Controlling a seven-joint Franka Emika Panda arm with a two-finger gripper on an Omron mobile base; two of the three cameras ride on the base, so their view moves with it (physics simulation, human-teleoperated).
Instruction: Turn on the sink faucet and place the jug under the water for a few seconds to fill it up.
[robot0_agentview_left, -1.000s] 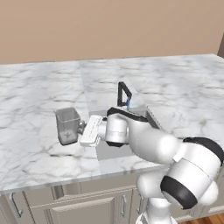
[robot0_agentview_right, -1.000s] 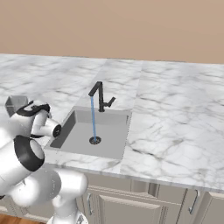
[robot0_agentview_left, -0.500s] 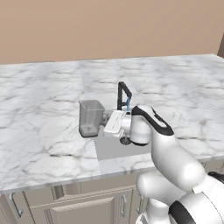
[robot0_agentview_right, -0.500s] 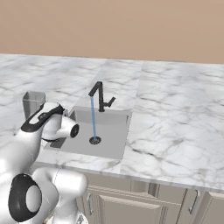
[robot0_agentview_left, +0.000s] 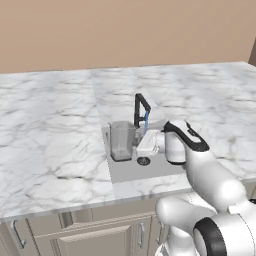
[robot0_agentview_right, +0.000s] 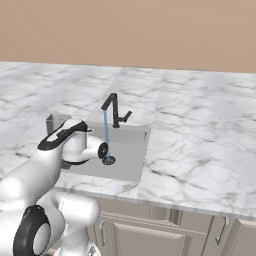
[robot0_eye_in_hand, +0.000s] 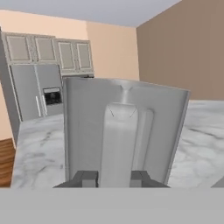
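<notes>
The clear greyish jug (robot0_agentview_left: 122, 140) hangs upright over the left part of the grey sink (robot0_agentview_left: 150, 172), just left of the water. My gripper (robot0_agentview_left: 136, 146) is shut on its side handle from the right. The black faucet (robot0_agentview_left: 141, 107) stands behind the basin, and a thin blue stream of water (robot0_agentview_left: 146, 123) falls from its spout to the drain (robot0_agentview_left: 144, 160) beside the jug. In the right base view the faucet (robot0_agentview_right: 114, 107) and the water (robot0_agentview_right: 106, 135) are plain, while my arm hides most of the jug (robot0_agentview_right: 51, 122). In the hand view the jug (robot0_eye_in_hand: 83, 127) looms close, its handle between my fingertips (robot0_eye_in_hand: 89, 177).
White grey-veined marble countertop (robot0_agentview_left: 50, 130) runs on both sides of the sink, with a brown wall behind it. Cabinet doors (robot0_agentview_right: 150, 230) sit below the counter's front edge. The hand view shows a fridge (robot0_eye_in_hand: 33, 89) and wall cabinets far off.
My arm has carried the jug to the right, from the counter left of the sink to over the basin's left part, close to the stream. The water keeps running.
</notes>
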